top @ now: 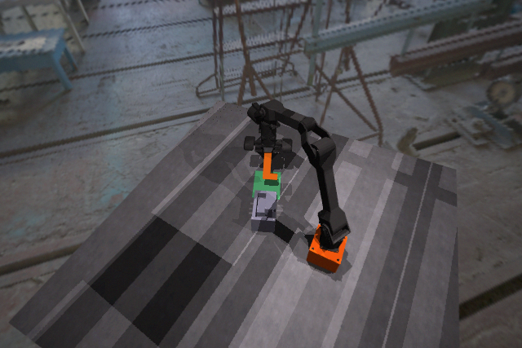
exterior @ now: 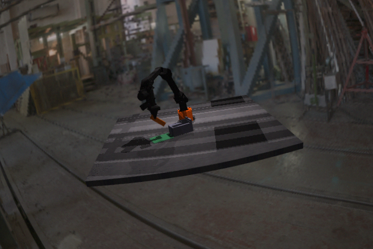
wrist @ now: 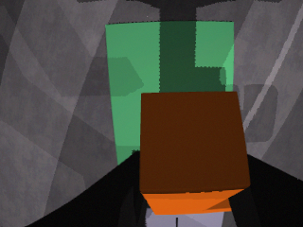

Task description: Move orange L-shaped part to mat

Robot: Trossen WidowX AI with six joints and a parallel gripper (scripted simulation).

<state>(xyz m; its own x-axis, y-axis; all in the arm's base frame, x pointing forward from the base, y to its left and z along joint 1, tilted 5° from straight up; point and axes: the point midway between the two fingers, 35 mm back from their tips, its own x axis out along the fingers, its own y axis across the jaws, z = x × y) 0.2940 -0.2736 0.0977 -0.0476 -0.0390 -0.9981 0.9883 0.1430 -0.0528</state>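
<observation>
Out of the grey tray [top: 263, 225] [exterior: 180, 129] [wrist: 161, 219]: orange L-shaped part [top: 267, 165] [exterior: 158, 121] [wrist: 194, 142], gripped in claw [top: 267, 153] [exterior: 154, 116] [wrist: 186, 161], tilted, aloft towards twelve o'clock of the tray in the top view, near green mat [top: 258, 188] [exterior: 162, 138] [wrist: 130, 43]. Extraction complete; levelling, lowering, release outstanding.

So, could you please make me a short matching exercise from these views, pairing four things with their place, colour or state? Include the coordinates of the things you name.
1. part [top: 267, 166] [exterior: 157, 121] [wrist: 194, 142]
2. gripper [top: 267, 151] [exterior: 154, 116] [wrist: 186, 161]
3. mat [top: 259, 188] [exterior: 162, 138] [wrist: 128, 113]
4. tray [top: 263, 225] [exterior: 180, 128] [wrist: 161, 220]

A. green, flat on the table [top: 269, 314] [exterior: 192, 163] [wrist: 28, 156]
B. grey, its pocket without the part
C. shut on something orange
D. held in the air, tilted

1-D; 2-C; 3-A; 4-B
</observation>
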